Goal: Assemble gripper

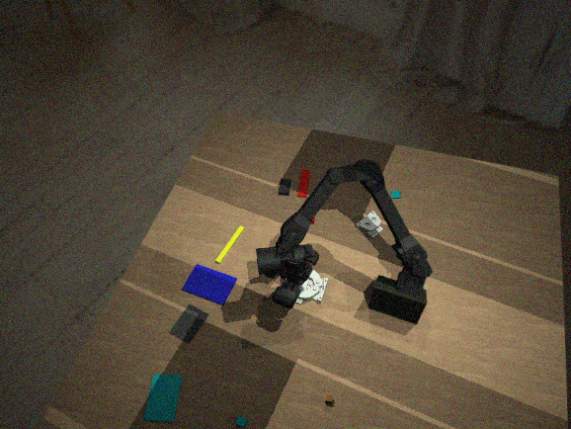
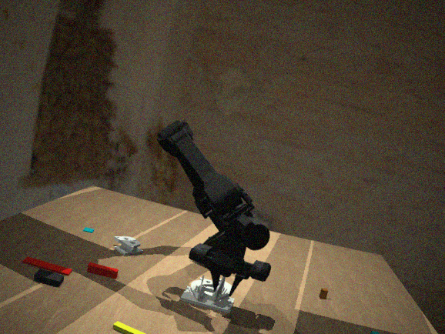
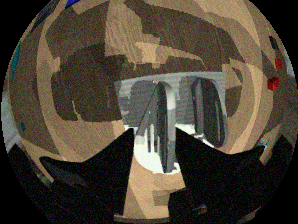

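The pale gripper base (image 1: 323, 285) (image 2: 208, 304) (image 3: 121, 95) lies flat on the table below the arm's hand. One grey jaw (image 3: 212, 112) (image 2: 201, 289) stands up from it. My gripper (image 2: 223, 292) (image 3: 153, 132) is low over the base, shut on the other jaw (image 3: 167, 125), which stands upright between the dark fingertips beside the first jaw. The fingers hide its lower end, so I cannot tell whether it sits on its pin or whether the teeth mesh. The housing plate (image 1: 369, 224) (image 2: 128, 242), pale with round holes, lies apart from the base, nearer the back.
A red bar (image 1: 303, 183) (image 2: 46, 265) and a black block (image 1: 285, 187) (image 2: 48, 278) lie on the far side. A yellow stick (image 1: 230, 244) and a blue slab (image 1: 209, 284) lie left of the hand. A teal slab (image 1: 163, 397) and an orange block (image 1: 329, 400) lie farther off.
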`<state>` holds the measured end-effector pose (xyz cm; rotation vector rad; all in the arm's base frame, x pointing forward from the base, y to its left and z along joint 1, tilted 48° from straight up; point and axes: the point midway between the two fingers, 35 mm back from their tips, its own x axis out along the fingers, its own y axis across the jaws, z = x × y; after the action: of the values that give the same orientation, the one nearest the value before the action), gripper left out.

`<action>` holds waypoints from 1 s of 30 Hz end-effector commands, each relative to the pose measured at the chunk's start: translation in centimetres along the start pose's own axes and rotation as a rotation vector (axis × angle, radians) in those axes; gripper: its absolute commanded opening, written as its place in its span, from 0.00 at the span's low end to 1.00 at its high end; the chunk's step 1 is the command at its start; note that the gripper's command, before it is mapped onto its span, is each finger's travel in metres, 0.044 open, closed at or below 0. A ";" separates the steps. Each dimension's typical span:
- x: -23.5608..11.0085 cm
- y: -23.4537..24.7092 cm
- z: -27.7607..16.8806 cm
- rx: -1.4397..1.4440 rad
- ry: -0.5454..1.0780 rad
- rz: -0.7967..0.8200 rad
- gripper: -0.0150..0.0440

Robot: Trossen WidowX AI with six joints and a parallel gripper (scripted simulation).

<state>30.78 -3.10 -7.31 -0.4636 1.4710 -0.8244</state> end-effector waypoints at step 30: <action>0.8 -0.1 0.0 -0.002 -0.002 -0.006 0.48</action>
<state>30.75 -3.51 -7.76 -0.4622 1.4678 -0.8234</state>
